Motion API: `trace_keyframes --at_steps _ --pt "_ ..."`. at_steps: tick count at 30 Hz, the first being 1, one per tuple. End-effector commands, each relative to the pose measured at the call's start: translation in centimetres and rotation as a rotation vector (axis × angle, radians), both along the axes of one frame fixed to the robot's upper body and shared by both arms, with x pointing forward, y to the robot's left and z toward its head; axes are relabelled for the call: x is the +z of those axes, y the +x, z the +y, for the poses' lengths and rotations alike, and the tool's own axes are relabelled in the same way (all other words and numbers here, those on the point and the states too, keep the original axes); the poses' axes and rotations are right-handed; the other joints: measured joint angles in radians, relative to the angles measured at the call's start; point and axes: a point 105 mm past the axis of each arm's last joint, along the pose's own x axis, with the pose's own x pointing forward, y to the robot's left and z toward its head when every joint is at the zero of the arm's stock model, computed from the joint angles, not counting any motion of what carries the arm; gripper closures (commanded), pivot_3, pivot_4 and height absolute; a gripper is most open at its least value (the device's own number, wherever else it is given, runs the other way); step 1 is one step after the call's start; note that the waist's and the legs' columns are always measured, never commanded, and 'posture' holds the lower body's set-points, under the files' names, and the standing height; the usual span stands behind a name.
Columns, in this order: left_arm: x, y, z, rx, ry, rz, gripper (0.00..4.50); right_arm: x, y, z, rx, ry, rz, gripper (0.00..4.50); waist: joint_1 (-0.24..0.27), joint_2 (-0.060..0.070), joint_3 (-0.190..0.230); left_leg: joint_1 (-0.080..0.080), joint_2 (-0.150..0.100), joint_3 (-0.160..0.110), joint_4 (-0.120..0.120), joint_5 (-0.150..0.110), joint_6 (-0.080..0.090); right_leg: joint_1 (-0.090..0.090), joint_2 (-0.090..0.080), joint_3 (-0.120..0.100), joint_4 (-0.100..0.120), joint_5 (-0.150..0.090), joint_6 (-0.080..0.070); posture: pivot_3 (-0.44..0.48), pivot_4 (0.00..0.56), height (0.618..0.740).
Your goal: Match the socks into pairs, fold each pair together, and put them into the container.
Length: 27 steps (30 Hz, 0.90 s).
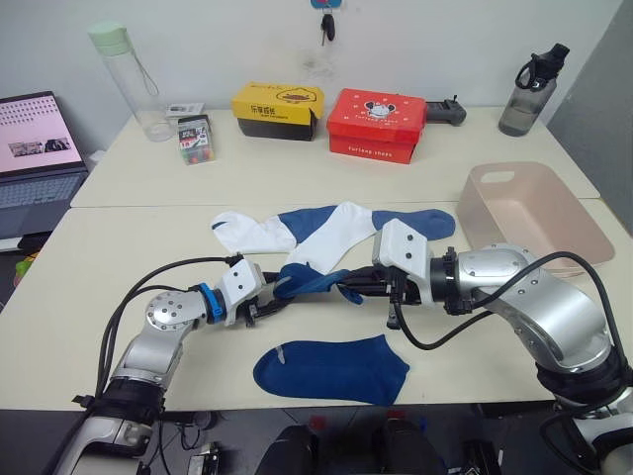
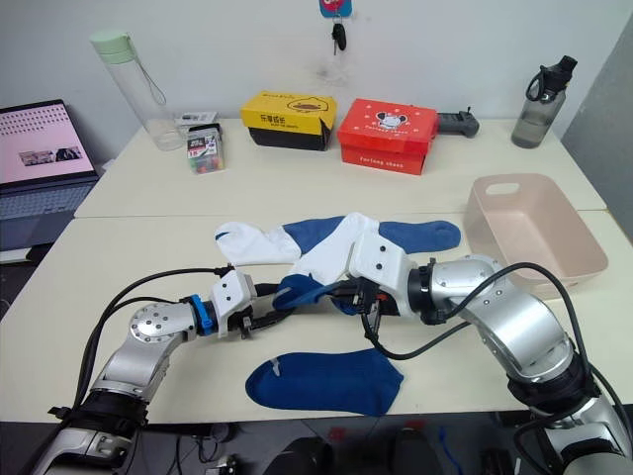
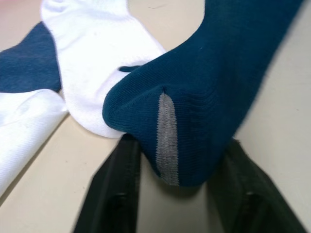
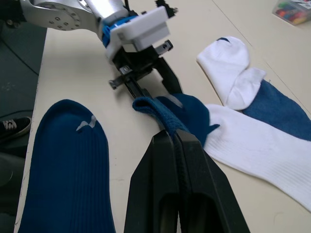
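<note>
A blue sock (image 1: 309, 282) hangs just above the table between my two grippers. My right gripper (image 4: 171, 137) is shut on it near its right end. One end of the sock (image 3: 209, 82) lies between the spread fingers (image 3: 116, 194) of my left gripper (image 1: 272, 297), which stands open around it. A darker blue sock (image 1: 331, 368) lies flat near the front edge. Two white socks (image 1: 252, 233) (image 1: 334, 233) overlap two more blue socks (image 1: 423, 222) (image 1: 303, 220) just behind my grippers. The pale pink container (image 1: 574, 233) sits at the right and holds nothing I can see.
On the far table stand a yellow box (image 1: 277, 109), a red box (image 1: 376, 124), a clear bottle (image 1: 129, 79), a dark bottle (image 1: 529, 91) and a small box of coloured items (image 1: 195, 139). A laptop (image 1: 35, 158) sits at the far left.
</note>
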Motion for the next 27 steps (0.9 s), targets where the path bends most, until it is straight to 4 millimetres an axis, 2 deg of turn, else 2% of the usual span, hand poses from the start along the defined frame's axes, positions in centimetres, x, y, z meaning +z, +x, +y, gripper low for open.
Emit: trace_keyframes --at_steps 1,3,4,8,12,17,21,25,26,27 --pt "2.6 -0.8 0.9 -0.075 0.021 -0.025 3.67 0.6 -0.3 -0.6 -0.015 0.022 -0.014 4.5 -0.001 0.0 0.0 0.0 0.0 0.0 0.0 0.0 0.0 0.0 0.0 0.0 0.0 0.0 0.0 0.0 0.15 0.726" --pt "3.3 -1.6 1.3 -0.132 0.045 0.022 4.28 0.4 -0.4 -1.0 -0.034 0.029 0.014 4.5 -0.001 0.0 0.0 0.0 0.0 0.0 0.0 0.0 0.0 0.0 0.0 0.0 0.0 0.0 0.0 0.0 0.15 0.726" --pt "3.7 -2.3 1.5 -0.167 0.058 0.067 4.45 0.2 -0.5 -1.2 -0.043 0.034 0.033 4.5 -0.001 0.0 0.0 0.0 0.0 0.0 0.0 0.0 0.0 0.0 0.0 0.0 0.0 0.0 0.0 0.0 0.15 0.726" --pt "4.8 -4.3 2.0 -0.267 0.103 0.261 4.45 -0.3 -1.1 -1.7 -0.07 0.052 0.095 4.5 -0.003 0.0 0.0 0.0 0.0 0.0 0.0 0.0 0.0 0.0 0.0 0.0 0.0 0.0 0.0 0.0 0.15 0.726" --pt "5.6 -5.6 1.4 -0.329 0.095 0.545 4.45 -1.5 -1.8 -1.9 -0.107 0.068 0.209 4.5 -0.001 0.0 0.001 -0.001 0.0 -0.002 0.0 0.0 0.0 0.001 0.0 -0.001 0.0 0.0 0.0 0.0 0.15 0.726" --pt "3.8 -3.2 0.7 -0.311 0.174 0.665 4.45 -3.8 -0.5 -2.8 -0.226 0.023 0.269 4.5 -0.001 0.0 0.001 0.001 -0.001 -0.002 0.0 0.0 0.001 0.004 0.001 -0.002 0.0 0.0 0.0 0.0 0.15 0.726" --pt "2.2 0.2 -0.5 -0.249 0.241 0.68 4.45 -5.0 2.0 -3.4 -0.336 0.003 0.27 4.5 -0.004 -0.001 0.001 0.0 0.0 -0.001 0.001 0.0 0.001 0.003 0.002 -0.002 0.0 0.0 0.0 0.0 0.15 0.726" --pt "2.2 2.7 -1.3 -0.176 0.23 0.671 4.45 -5.4 4.6 -4.2 -0.437 0.008 0.227 4.5 -0.006 -0.002 0.002 0.0 0.0 -0.001 0.001 0.0 0.0 0.002 0.002 -0.001 0.001 0.0 0.0 0.0 0.15 0.726" --pt "2.4 3.3 -1.4 -0.148 0.218 0.658 4.49 -5.4 5.2 -4.4 -0.461 0.01 0.206 4.28 -0.007 -0.002 0.002 0.0 0.0 -0.001 0.002 0.0 0.0 0.001 0.002 -0.001 0.001 0.0 0.0 0.0 0.15 0.726" --pt "2.6 3.5 -1.3 -0.152 0.216 0.649 4.27 -5.2 5.5 -4.6 -0.477 0.016 0.186 4.04 -0.007 -0.002 0.002 0.0 0.0 0.0 0.002 0.0 0.0 0.001 0.002 -0.001 0.001 0.0 0.0 0.0 0.15 0.726"
